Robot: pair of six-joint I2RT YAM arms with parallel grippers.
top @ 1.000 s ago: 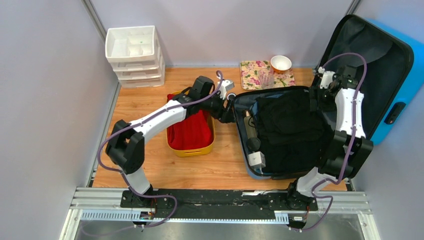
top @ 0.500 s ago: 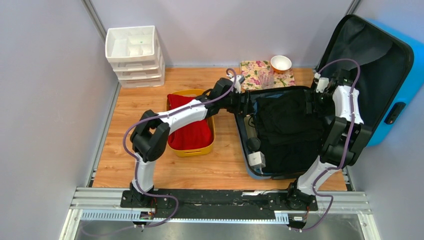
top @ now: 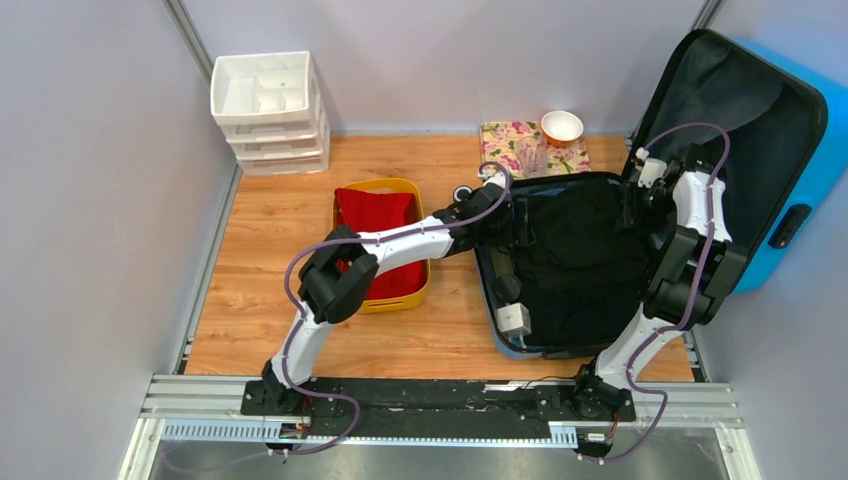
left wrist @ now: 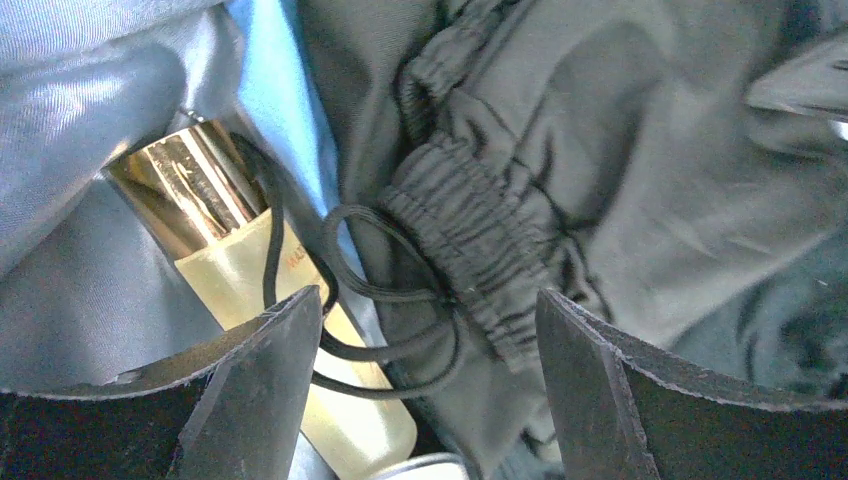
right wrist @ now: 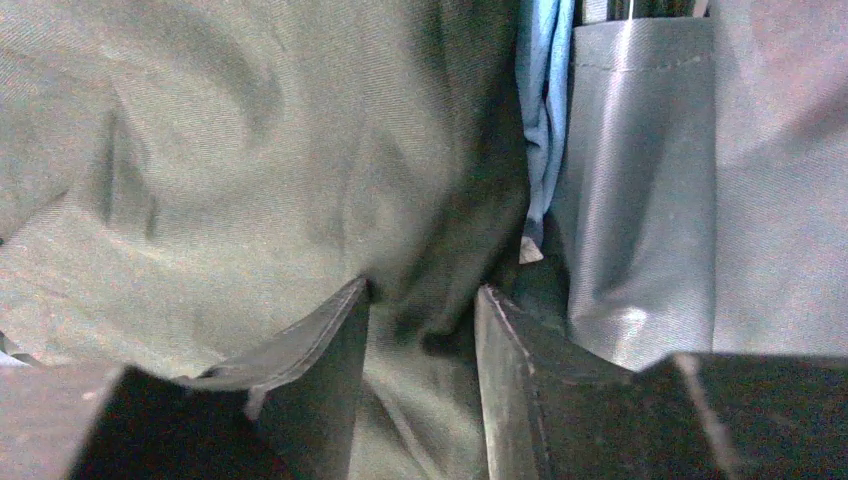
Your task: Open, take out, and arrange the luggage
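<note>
The luggage (top: 800,130), a bright-blue hard-shell suitcase, lies open at the right with its lid propped up and its grey lining showing. A dark garment (top: 580,250) fills the base. My left gripper (top: 515,215) hangs over the base's left side. In the left wrist view it (left wrist: 430,310) is open above the garment's elastic waistband (left wrist: 470,220) and black drawstring (left wrist: 380,290), next to a gold-capped bottle (left wrist: 230,250). My right gripper (top: 635,205) is at the garment's far right edge. In its wrist view it (right wrist: 422,300) is closing around a fold of the garment (right wrist: 200,150) beside the lining pocket (right wrist: 640,180).
A yellow tub (top: 385,303) holding a red cloth (top: 380,215) stands left of the suitcase. White drawers (top: 268,110) sit at the back left. A floral tray (top: 505,140), a bowl (top: 562,125) and a glass (top: 532,155) are at the back. A small white box (top: 513,318) lies in the suitcase.
My left arm swung right from over the yellow tub to the suitcase's left side and its jaws widened. My right gripper's jaws narrowed onto the garment.
</note>
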